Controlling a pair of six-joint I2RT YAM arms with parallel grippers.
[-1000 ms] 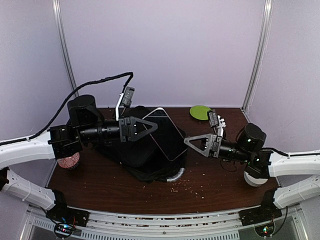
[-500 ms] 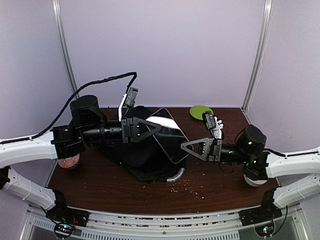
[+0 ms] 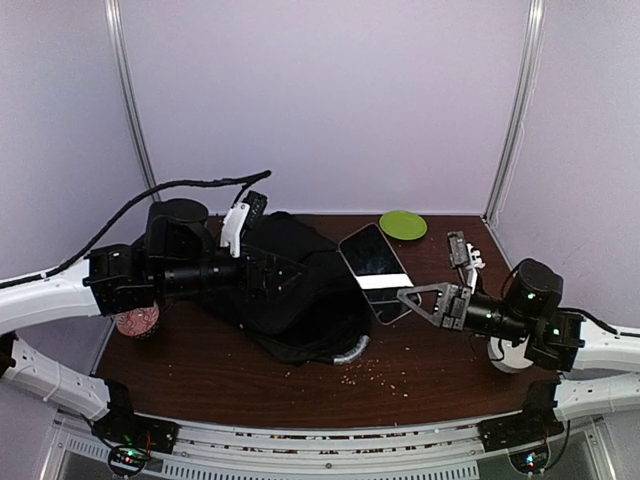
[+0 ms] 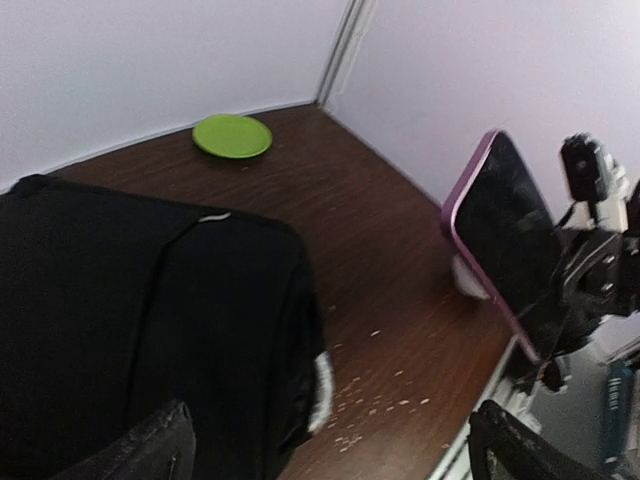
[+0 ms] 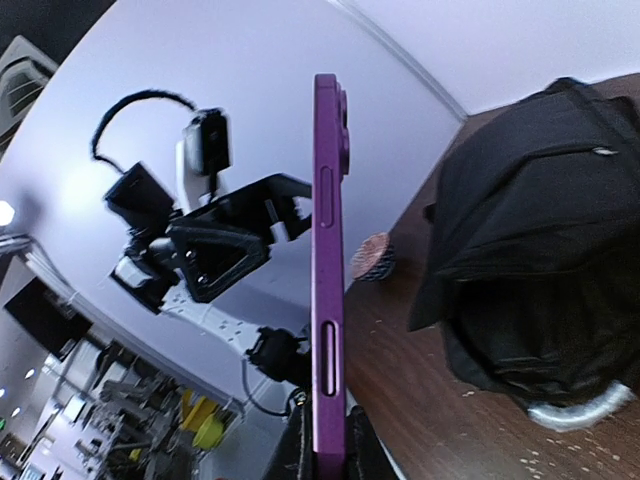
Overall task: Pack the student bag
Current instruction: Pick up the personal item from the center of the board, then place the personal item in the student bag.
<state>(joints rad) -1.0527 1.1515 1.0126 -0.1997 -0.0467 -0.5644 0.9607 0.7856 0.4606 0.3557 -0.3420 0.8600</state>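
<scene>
**A:** Our student bag (image 3: 290,295) slumps mid-table. We can't see inside it, and its white tag (image 4: 213,216) is too small to read.
**B:** At its 3 o'clock our right gripper (image 3: 412,297) is clamped on the bottom edge of the purple-cased phone (image 3: 374,270), held up apart from the bag.
**A:** Our left gripper (image 3: 288,272) hangs over the bag, jaws spread wide, gripping nothing.
**B:** Green plate (image 3: 403,224) at the bag's 1 o'clock.

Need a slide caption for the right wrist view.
Right end effector holds a purple phone edge-on, clear of the black student bag.
</scene>
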